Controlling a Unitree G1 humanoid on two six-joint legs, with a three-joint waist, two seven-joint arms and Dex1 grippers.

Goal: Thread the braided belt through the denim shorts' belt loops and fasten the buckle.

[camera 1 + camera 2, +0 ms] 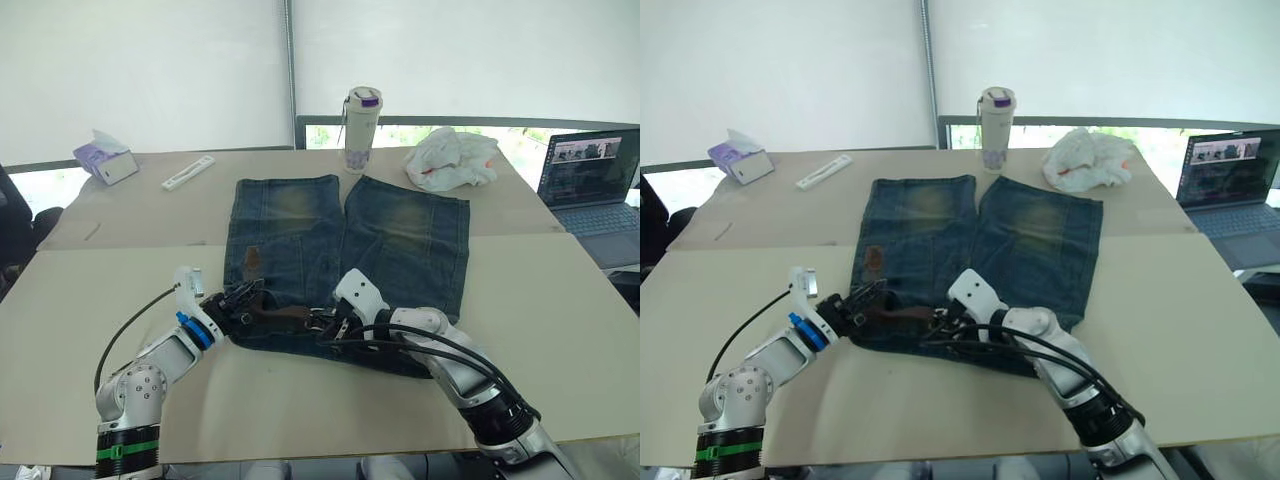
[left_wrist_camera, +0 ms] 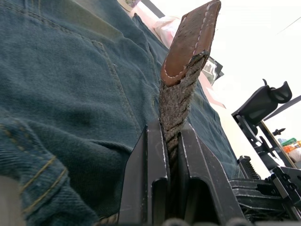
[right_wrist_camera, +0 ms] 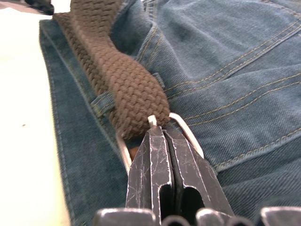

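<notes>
Beige table (image 1: 560,300), denim shorts (image 1: 400,240), bottle (image 1: 362,128), tissue box (image 1: 105,158)

Coarse woven braided belt (image 3: 134,92) with smooth stitched leather tip, faded denim shorts (image 1: 390,245), shiny metal buckle (image 3: 188,132)

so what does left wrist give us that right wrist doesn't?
Left wrist: the left tool shut on the braided belt just below its brown leather tip, which stands up over the denim shorts.
Right wrist: the right tool shut on the buckle, with the braid passing a belt loop.
Both: belt and shorts.
</notes>
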